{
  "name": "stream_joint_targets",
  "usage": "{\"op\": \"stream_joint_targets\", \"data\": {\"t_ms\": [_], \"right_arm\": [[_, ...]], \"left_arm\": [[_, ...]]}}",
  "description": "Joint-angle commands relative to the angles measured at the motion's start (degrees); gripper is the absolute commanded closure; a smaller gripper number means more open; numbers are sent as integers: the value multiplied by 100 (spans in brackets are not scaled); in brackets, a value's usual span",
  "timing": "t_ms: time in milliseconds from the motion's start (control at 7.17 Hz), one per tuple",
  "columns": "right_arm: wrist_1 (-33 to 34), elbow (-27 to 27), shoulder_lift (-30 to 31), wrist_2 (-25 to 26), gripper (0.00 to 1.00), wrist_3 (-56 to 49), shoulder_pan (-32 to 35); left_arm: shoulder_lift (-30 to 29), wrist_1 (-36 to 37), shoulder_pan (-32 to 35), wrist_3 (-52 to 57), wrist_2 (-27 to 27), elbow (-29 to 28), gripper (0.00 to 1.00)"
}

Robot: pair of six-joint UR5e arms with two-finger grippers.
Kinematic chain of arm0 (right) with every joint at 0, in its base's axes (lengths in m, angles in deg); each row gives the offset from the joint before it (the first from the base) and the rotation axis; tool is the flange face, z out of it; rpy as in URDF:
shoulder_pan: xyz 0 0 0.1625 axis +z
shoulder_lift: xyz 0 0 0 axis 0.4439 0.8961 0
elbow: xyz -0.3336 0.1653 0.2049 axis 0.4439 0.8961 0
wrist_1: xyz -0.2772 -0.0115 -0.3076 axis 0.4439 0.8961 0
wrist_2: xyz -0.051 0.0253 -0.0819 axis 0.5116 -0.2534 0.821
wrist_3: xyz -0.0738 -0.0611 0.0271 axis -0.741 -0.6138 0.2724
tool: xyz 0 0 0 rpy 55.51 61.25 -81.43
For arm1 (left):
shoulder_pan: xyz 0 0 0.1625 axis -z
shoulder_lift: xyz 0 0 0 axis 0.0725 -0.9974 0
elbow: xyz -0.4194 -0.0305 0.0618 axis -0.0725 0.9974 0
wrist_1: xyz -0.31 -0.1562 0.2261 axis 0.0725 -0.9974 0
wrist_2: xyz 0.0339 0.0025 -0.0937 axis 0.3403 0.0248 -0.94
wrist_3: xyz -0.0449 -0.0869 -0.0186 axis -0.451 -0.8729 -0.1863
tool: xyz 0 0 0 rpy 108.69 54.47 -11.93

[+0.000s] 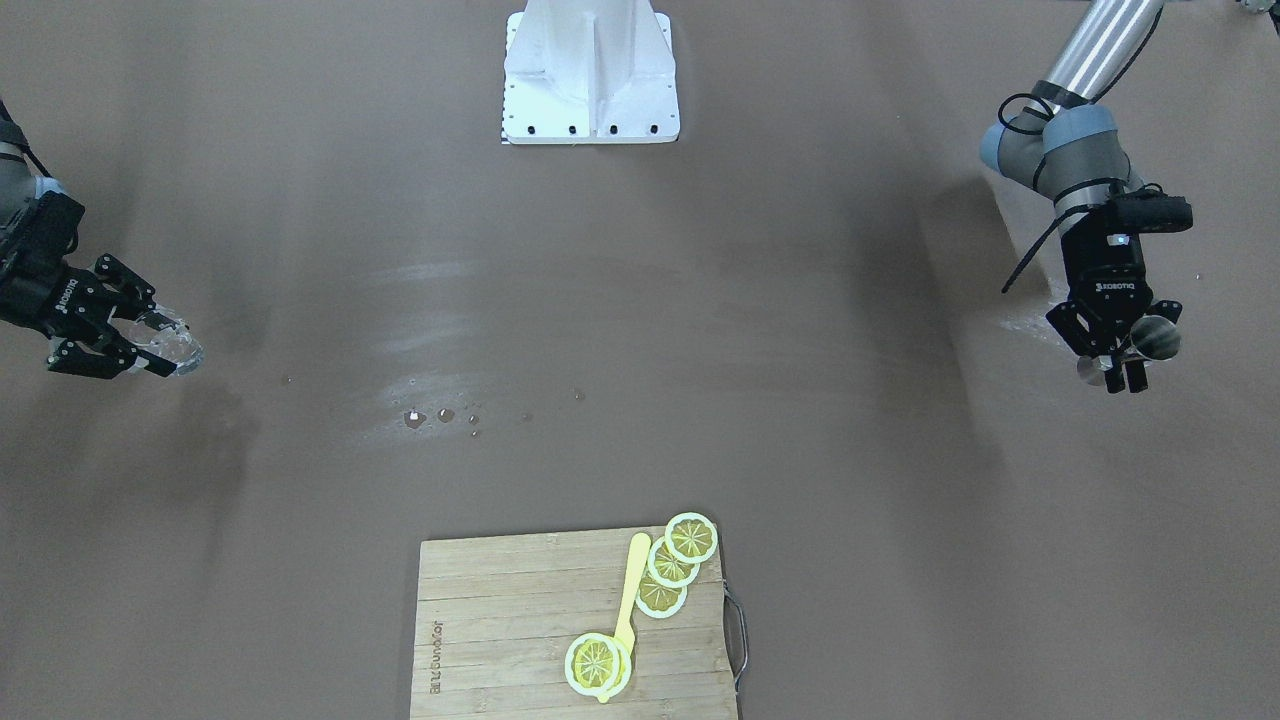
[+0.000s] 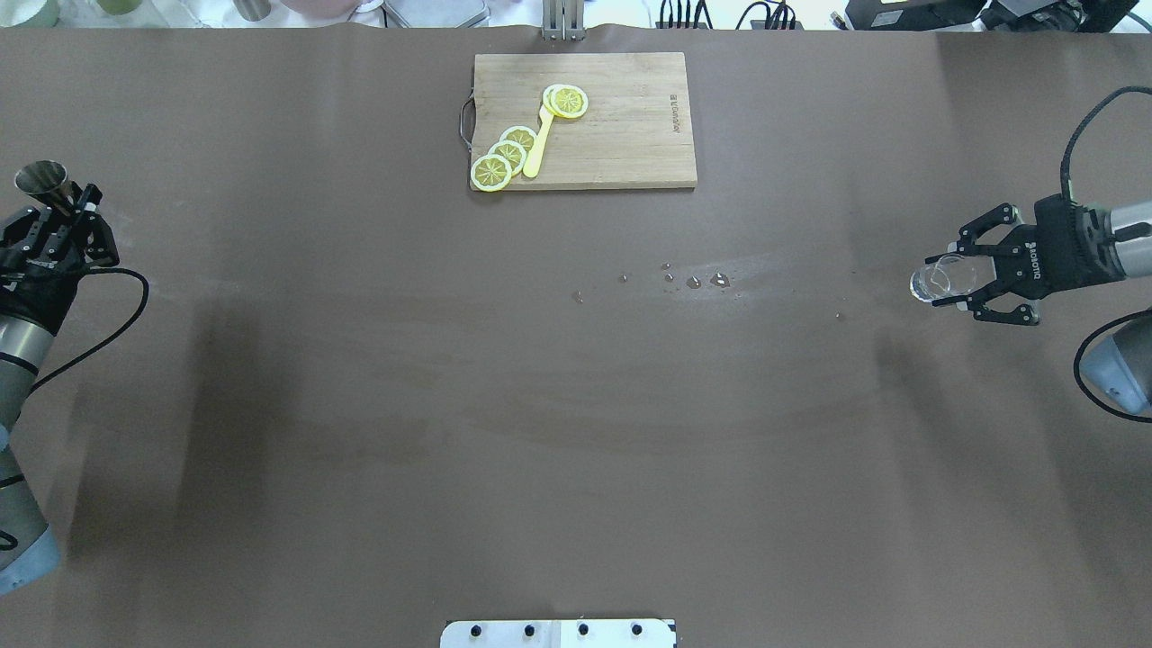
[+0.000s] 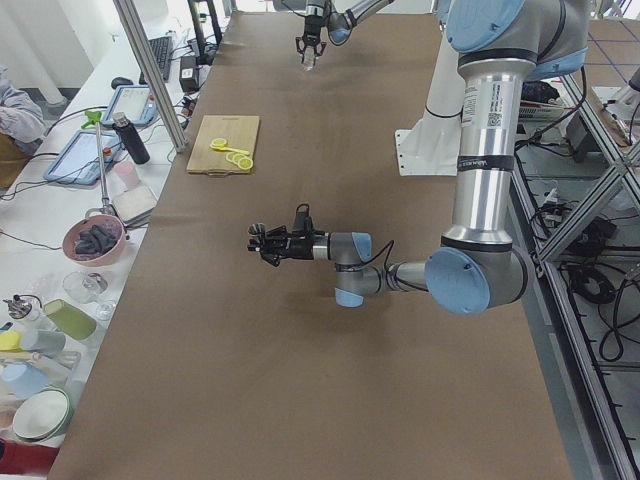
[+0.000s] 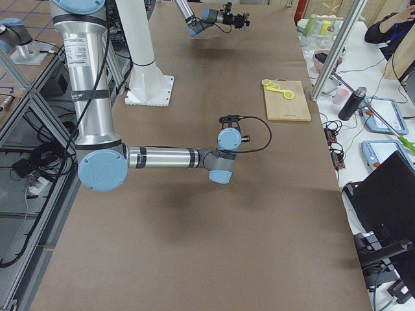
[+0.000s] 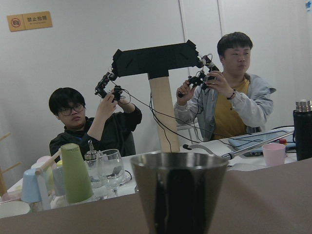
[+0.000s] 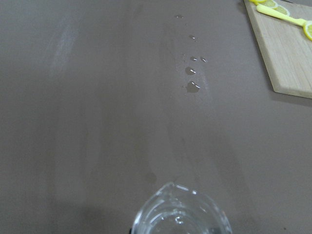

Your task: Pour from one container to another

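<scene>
My left gripper (image 2: 65, 202) is at the table's far left edge, shut on the grey steel jigger (image 2: 41, 180). In the front-facing view that gripper (image 1: 1125, 368) is held nearly level with the jigger (image 1: 1157, 338) lying tilted between its fingers. The jigger's rim (image 5: 178, 168) fills the bottom of the left wrist view. My right gripper (image 2: 947, 275) hovers at the far right, shut on the clear glass cup (image 2: 931, 280), which is tipped toward the table's middle. The cup (image 1: 180, 348) also shows in the right gripper (image 1: 160, 343), and its lip (image 6: 183, 209) sits low in the right wrist view. The two containers are a full table width apart.
A wooden cutting board (image 2: 630, 135) with lemon slices (image 2: 504, 157) and a yellow utensil (image 2: 538, 144) lies at the far middle. Water drops (image 2: 693, 281) dot the table centre. The robot's white base (image 1: 590, 80) stands on the near side. Two people (image 5: 229, 92) sit beyond a cluttered side table.
</scene>
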State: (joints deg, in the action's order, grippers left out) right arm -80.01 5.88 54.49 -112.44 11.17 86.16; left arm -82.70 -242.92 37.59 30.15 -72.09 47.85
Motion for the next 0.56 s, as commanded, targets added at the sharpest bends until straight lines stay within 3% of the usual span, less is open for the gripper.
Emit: {"op": "stream_joint_targets", "data": {"t_ms": [0, 279, 418], "right_arm": [[-128, 315, -158, 101, 100, -5, -161], [-128, 324, -193, 93, 100, 56, -363], [-128, 333, -193, 92, 100, 91, -477]], "left_arm": [[132, 1071, -213, -860, 470, 466, 100], [316, 1626, -468, -1529, 752, 652, 100], [325, 2221, -747, -2036, 1232, 731, 100]]}}
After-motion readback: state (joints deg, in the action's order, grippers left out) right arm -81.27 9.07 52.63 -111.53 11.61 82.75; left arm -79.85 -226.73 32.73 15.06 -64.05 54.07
